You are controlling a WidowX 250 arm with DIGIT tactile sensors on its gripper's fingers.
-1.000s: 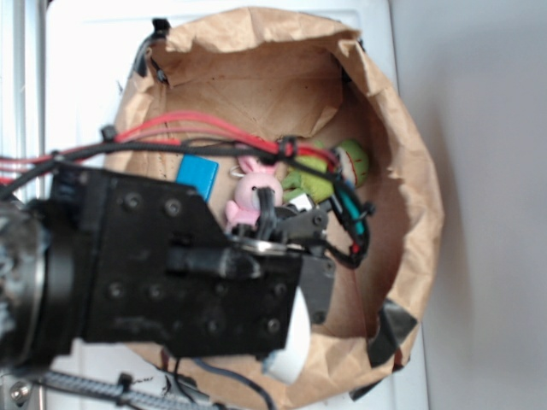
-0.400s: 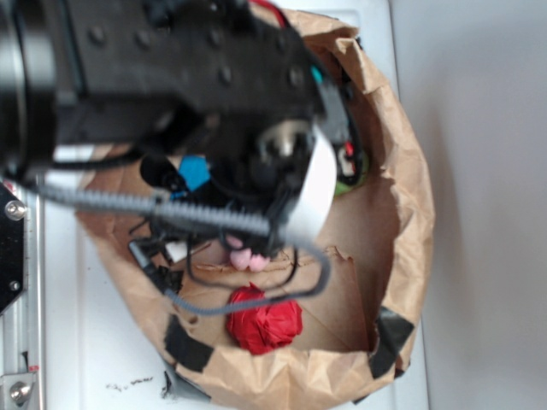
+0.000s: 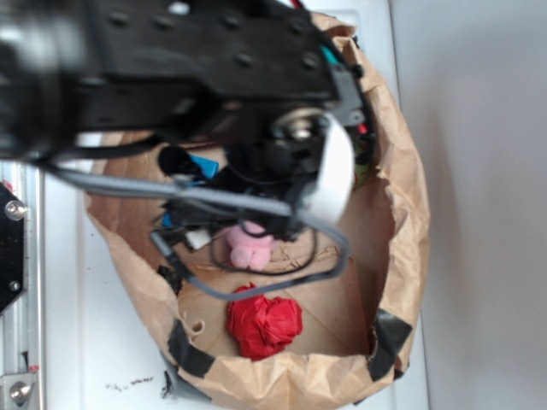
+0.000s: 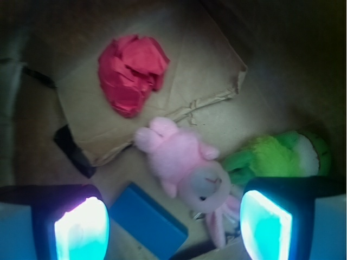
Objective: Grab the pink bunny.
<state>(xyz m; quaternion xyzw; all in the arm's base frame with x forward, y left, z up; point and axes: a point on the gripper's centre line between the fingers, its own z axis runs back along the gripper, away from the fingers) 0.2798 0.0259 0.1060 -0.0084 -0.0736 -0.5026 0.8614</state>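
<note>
The pink bunny [image 4: 187,165] lies on the brown paper floor of the bag, head toward the lower right and ears by the right finger. Only its hind part [image 3: 249,248] shows in the exterior view, below the black arm. My gripper [image 4: 173,227] hangs above it, open, with its two glowing fingers [image 4: 81,230] spread wide and nothing between them. The bunny's head lies nearer the right finger. The arm hides most of the bag's upper half in the exterior view.
A red wrinkly fabric lump [image 4: 132,71] [image 3: 263,323] lies beyond the bunny. A green-and-yellow plush toy [image 4: 276,157] touches the bunny's right side. A blue block [image 4: 147,219] sits between the fingers, left of the bunny. The brown paper bag's wall [image 3: 408,213] rings everything.
The arm has swung from the near side of the bag to its far side, uncovering the red lump. The bunny lies where it was.
</note>
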